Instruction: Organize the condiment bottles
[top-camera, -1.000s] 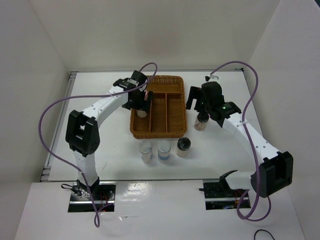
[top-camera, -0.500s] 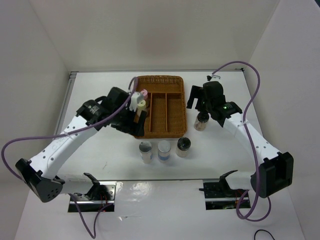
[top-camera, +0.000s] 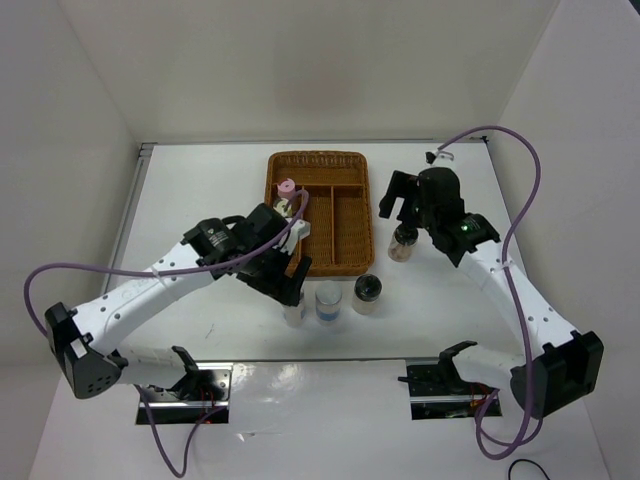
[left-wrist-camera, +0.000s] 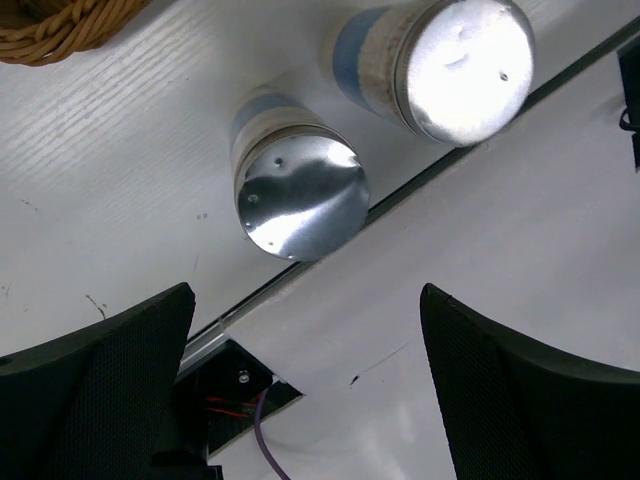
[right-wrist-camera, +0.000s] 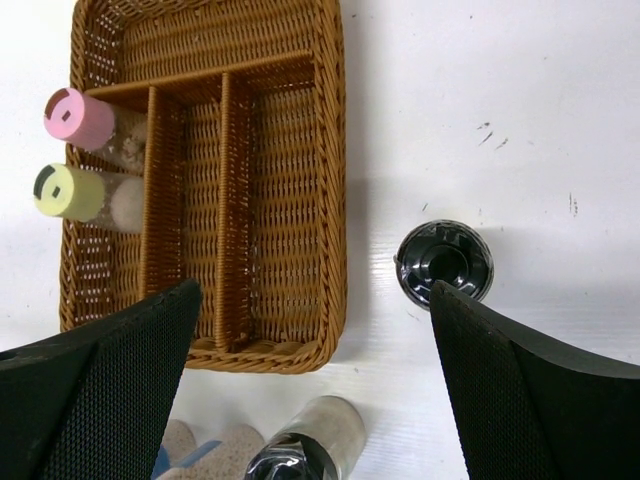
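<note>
The silver-lidded jar (left-wrist-camera: 300, 195) stands upright on the table (left-wrist-camera: 120, 150) just off the wicker tray's (left-wrist-camera: 60, 25) near edge, lid facing up between and slightly ahead of the wide-spread fingers (left-wrist-camera: 110, 380) of the left gripper (left-wrist-camera: 305, 300), the nearer one by far.

Black-lidded clear jar (right-wrist-camera: 444, 262): I see white table (right-wrist-camera: 520, 120) bare around it | silver-lidded jar (left-wrist-camera: 298, 190): blue-labelled jar (left-wrist-camera: 440, 65) crowds one side

Pink-lidded jar (right-wrist-camera: 80, 118) and yellow-lidded jar (right-wrist-camera: 66, 190) share one side compartment of wicker tray (right-wrist-camera: 333, 180).
</note>
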